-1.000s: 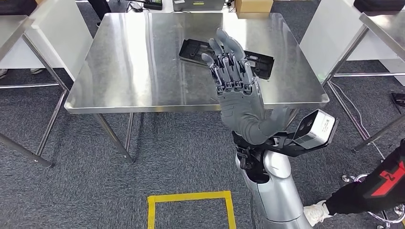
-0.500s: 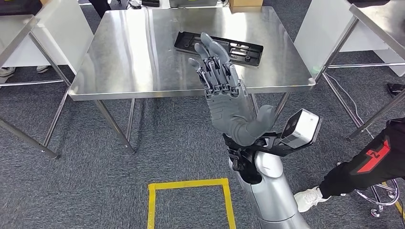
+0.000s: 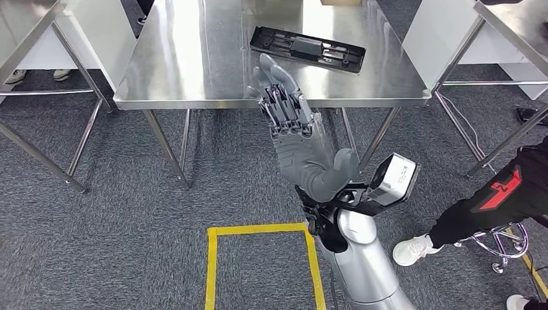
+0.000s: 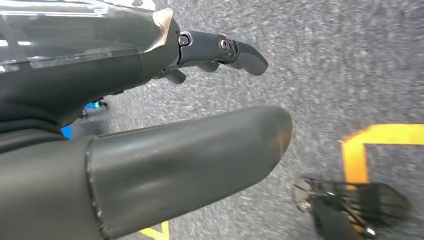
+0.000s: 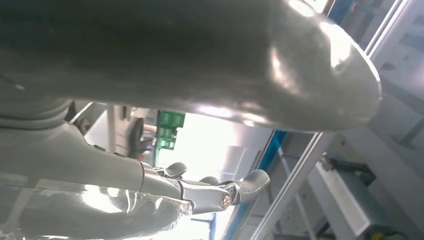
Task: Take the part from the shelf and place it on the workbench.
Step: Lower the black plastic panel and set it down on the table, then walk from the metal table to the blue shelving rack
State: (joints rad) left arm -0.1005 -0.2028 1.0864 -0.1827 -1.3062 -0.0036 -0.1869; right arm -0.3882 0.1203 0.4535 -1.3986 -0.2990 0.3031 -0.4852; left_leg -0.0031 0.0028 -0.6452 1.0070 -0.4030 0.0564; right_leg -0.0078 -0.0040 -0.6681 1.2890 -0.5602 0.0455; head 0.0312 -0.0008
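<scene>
Flat on the workbench (image 3: 194, 71), part (image 3: 308, 48) lengthwise left-right, slightly slanted; right hand (image 3: 294, 135) fingers apart, empty.

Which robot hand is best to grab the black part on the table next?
Probably the right: the right hand is raised, open, fingers toward the black part on the workbench. The left hand hangs over the carpet.

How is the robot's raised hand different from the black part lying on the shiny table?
The right hand is grey and stands upright in the air with fingers apart, holding nothing. The black part is dark, long and flat, and lies on the workbench. The hand is in front of the bench edge; the part rests farther back on top. Neither touches the other.
</scene>
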